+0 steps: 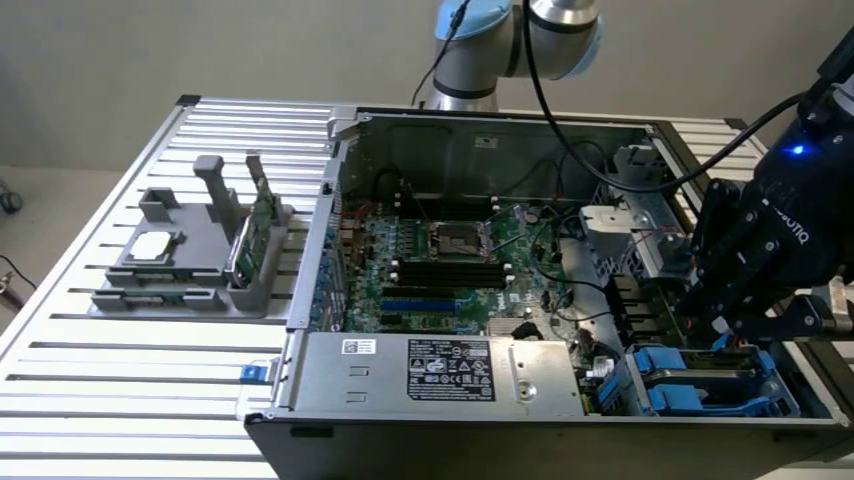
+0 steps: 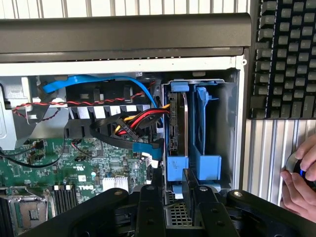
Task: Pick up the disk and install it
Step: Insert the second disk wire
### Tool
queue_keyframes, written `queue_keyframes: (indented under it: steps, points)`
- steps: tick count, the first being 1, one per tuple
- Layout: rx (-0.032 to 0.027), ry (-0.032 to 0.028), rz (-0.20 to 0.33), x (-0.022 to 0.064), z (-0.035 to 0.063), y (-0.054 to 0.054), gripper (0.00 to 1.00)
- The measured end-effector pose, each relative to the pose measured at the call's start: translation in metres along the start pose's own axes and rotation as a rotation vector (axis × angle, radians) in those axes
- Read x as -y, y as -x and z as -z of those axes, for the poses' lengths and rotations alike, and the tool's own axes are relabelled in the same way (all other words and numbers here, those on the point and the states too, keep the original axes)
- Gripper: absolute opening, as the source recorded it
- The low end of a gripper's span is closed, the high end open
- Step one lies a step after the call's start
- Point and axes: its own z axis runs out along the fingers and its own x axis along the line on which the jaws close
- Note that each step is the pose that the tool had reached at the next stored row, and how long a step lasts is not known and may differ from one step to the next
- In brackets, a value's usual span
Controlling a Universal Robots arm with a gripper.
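black fingers (image 2: 170,197) stand part open, gripping nothing, over the bayed disk (image 2: 178,126), cables (image 2: 143,118) beside.

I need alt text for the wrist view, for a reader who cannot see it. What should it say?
The gripper hangs over the drive bay of an open computer case, where the disk stands on edge in its blue carrier. Beside the bay lie red, yellow and blue cables and a green motherboard; a person's hand rests outside the case.

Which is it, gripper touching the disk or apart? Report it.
Cannot tell. In the wrist view the gripper overlaps the disk's blue carrier end; neither contact nor gap shows plainly.
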Motion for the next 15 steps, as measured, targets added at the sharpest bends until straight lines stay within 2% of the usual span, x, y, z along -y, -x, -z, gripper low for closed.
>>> queue_keyframes:
  steps: [4,11,12,15]
  points:
    - [-0.0001,0.0,0.0,0.0,0.0001,-0.001,0.31]
    - [0.0004,0.0001,0.0,-0.0015,0.0025,-0.012,0.31]
    - [0.0012,0.0001,0.0,-0.0025,0.0028,-0.012,0.31]
    - [0.0097,0.0005,-0.001,-0.0057,0.0038,-0.014,0.31]
